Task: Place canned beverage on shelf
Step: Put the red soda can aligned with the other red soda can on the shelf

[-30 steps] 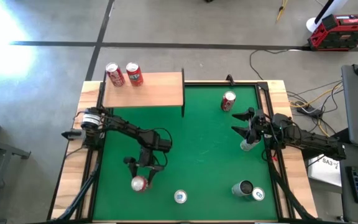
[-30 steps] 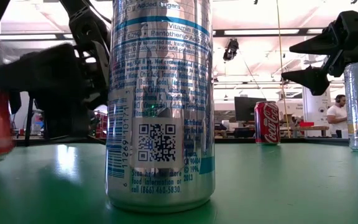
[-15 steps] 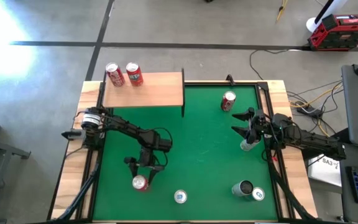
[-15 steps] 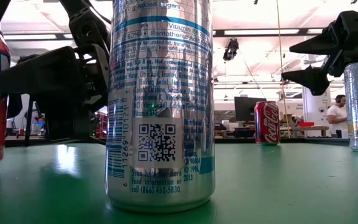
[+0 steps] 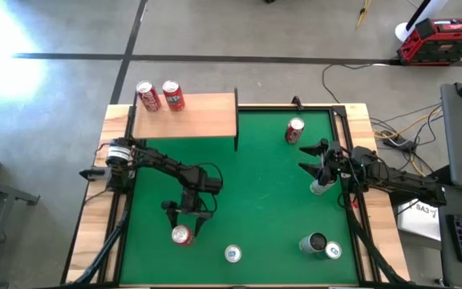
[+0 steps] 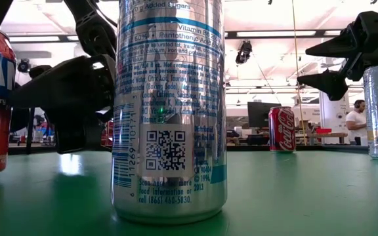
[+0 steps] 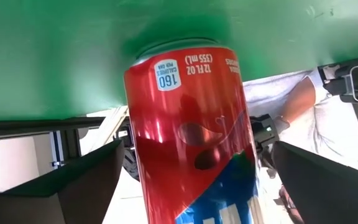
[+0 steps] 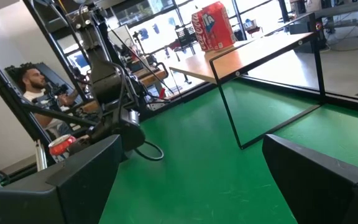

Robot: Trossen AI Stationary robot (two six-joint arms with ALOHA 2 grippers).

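The shelf is a light-wood board on thin black legs at the table's far left, and two red cans stand on its far left part. It also shows in the right wrist view. My left gripper is open near the front left. Its fingers stand on either side of an upright red can, which rests on its base on the green mat, with a gap on each side. My right gripper is open and empty at the right, above and beside a silver can.
A red cola can stands at the far right. A silver-blue can stands at the front edge, close before the low camera. Two more cans stand at the front right. A person sits beyond the table.
The red can at my left gripper looked tilted and blurred a second ago and now stands upright on the mat. In the low view my left gripper's finger has drawn back a little from the can. My right arm has kept still.
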